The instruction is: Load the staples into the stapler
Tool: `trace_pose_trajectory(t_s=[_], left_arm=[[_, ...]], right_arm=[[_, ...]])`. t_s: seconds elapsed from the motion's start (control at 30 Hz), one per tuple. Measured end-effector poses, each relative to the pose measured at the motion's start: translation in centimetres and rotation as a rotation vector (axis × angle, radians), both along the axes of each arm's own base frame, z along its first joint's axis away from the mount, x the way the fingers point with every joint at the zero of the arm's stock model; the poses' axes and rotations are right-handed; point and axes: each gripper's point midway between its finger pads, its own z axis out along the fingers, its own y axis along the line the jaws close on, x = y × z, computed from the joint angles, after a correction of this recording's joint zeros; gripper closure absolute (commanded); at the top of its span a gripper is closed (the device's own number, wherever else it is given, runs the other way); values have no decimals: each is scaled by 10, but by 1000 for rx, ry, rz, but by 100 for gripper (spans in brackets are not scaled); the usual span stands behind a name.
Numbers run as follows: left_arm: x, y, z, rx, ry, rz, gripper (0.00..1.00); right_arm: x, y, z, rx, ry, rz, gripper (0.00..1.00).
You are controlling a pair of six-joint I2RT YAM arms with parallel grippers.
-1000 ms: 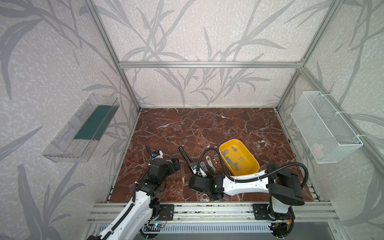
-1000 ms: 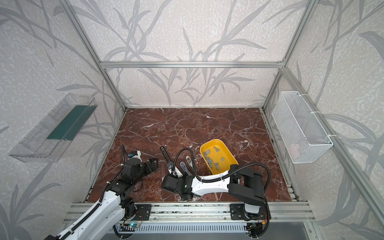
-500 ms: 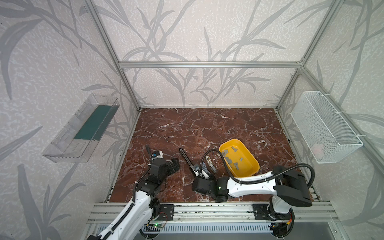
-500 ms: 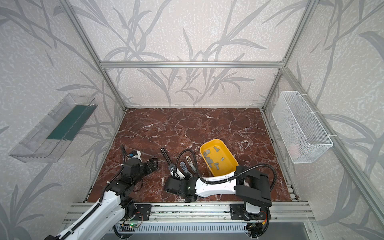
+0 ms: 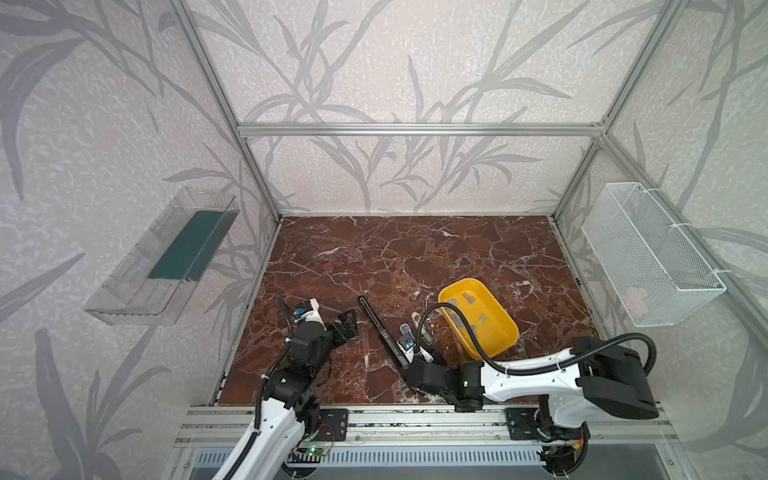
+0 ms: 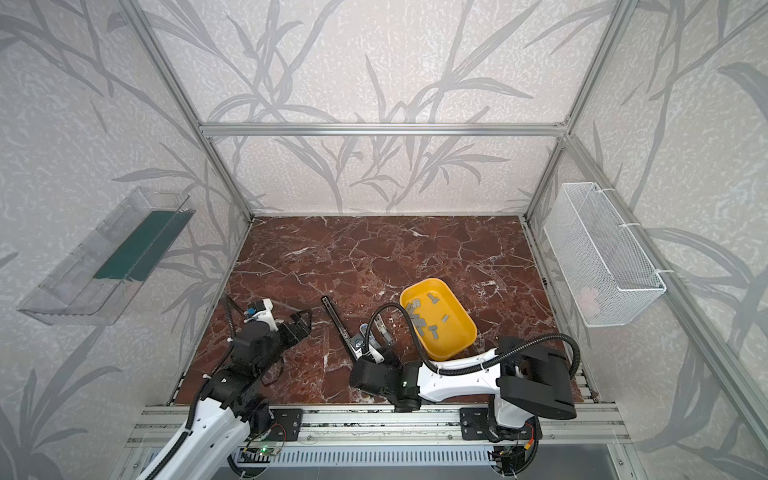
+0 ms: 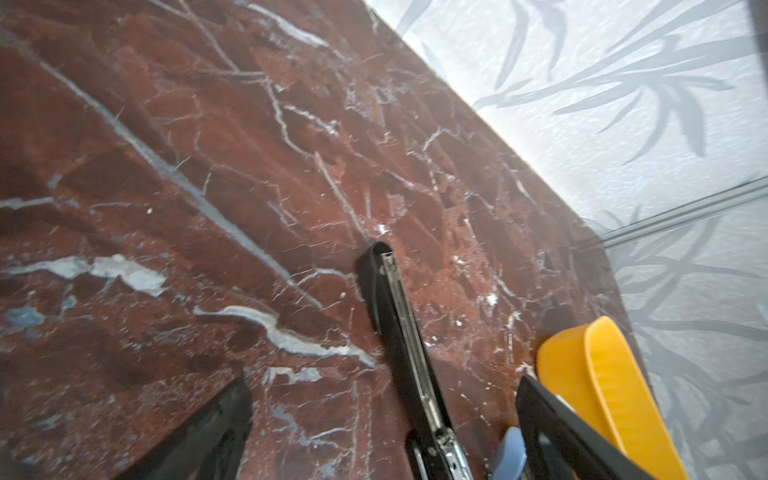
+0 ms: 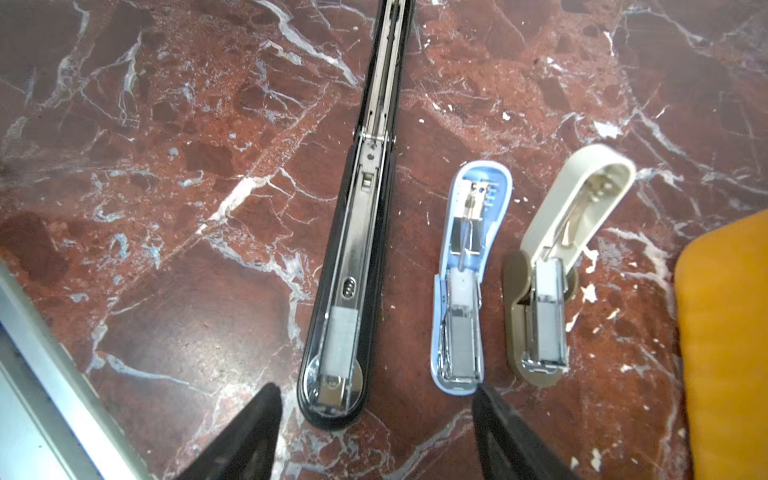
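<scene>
Tabletop, red marble point(image 5: 415, 257). Three staplers lay side by side near the front edge, all hinged open with their channels up.

- Black stapler point(image 8: 361, 232): long, angled away toward the back left in both top views. A grey strip point(image 8: 343, 332) sat in its channel at the near end.
- Blue stapler point(image 8: 465, 291): small, just beside the black one, not touching it.
- Beige stapler point(image 8: 548, 307): small, just beside the blue one, on the tray side. Both small ones showed grey strips in their channels too.

The staples point(image 6: 420, 323): loose grey strips scattered on the floor of the yellow tray point(image 5: 498, 345), which stood right of the staplers and near the beige one.

Right gripper point(image 8: 376, 395): low over the near end of the black stapler, jaws wide, nothing gripped. Its tips stood apart on either side of that end, with no contact seen.

Left gripper point(image 7: 383, 382): left of the black stapler, pointed toward it, jaws fully spread and empty, clear of all three staplers
</scene>
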Motion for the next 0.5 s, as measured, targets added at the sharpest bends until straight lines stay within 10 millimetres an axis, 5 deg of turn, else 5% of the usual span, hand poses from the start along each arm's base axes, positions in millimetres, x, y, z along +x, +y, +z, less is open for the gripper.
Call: trace_pose_trajectory(t_s=[0.2,0.5], left_arm=[[-3,-18,38,-32,-116,-117,1],[1,-16,2,68,34,-124,1]], right_arm=[[-11,-4,-7,38,-33,77,17],[-16,-11,-32,103,-98,159,16]])
